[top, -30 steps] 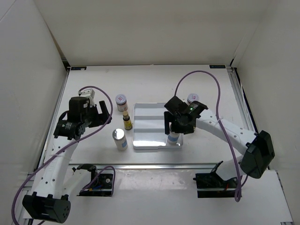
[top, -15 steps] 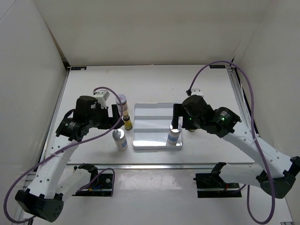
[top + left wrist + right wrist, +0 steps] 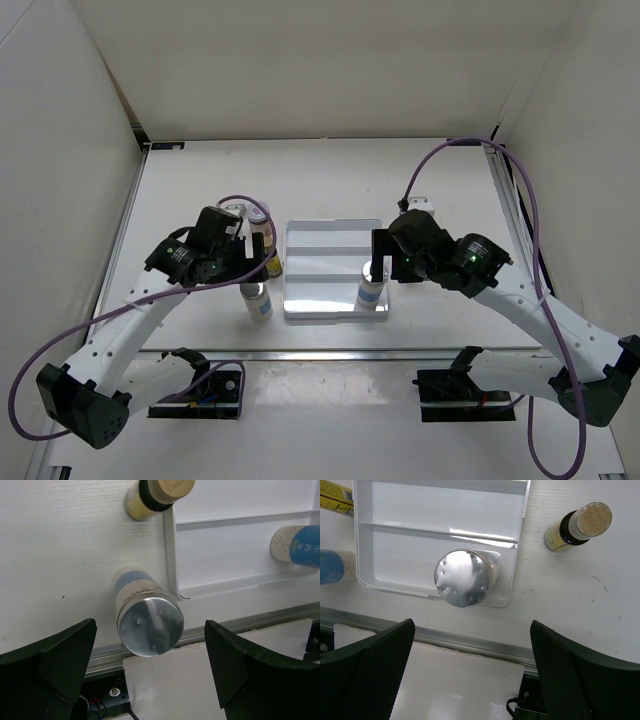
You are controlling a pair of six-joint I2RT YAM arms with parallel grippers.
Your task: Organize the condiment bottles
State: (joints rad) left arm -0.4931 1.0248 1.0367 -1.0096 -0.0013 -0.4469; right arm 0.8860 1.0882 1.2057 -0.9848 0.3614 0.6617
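Top external: a shallow white rectangular plastic tray [image 3: 330, 235] sits mid-desk. One white silver-capped cylinder bottle [image 3: 371, 291] stands in the tray's 5 o'clock corner. The right gripper [image 3: 374, 258] hovers over it, jaws released, holding nothing. A second white silver-capped cylinder [image 3: 256, 298] stands on the desk [image 3: 450, 190] at the tray's 8 o'clock, under the left gripper [image 3: 250, 262]. A small dark yellow-labelled bottle [image 3: 272, 266] stands at the tray's 9 o'clock.

Left wrist: the second cylinder's cap lies centred between the spread jaws, untouched.

Right wrist: the trayed cylinder is upright and clear of both jaws. A tan-capped small dark bottle [image 3: 580, 527] stands on the desk at 2 o'clock.

Judgement: the step in hand is the left arm's pick-up. Next it should descend straight, clamp below the cap, and lift the cylinder over the rim.
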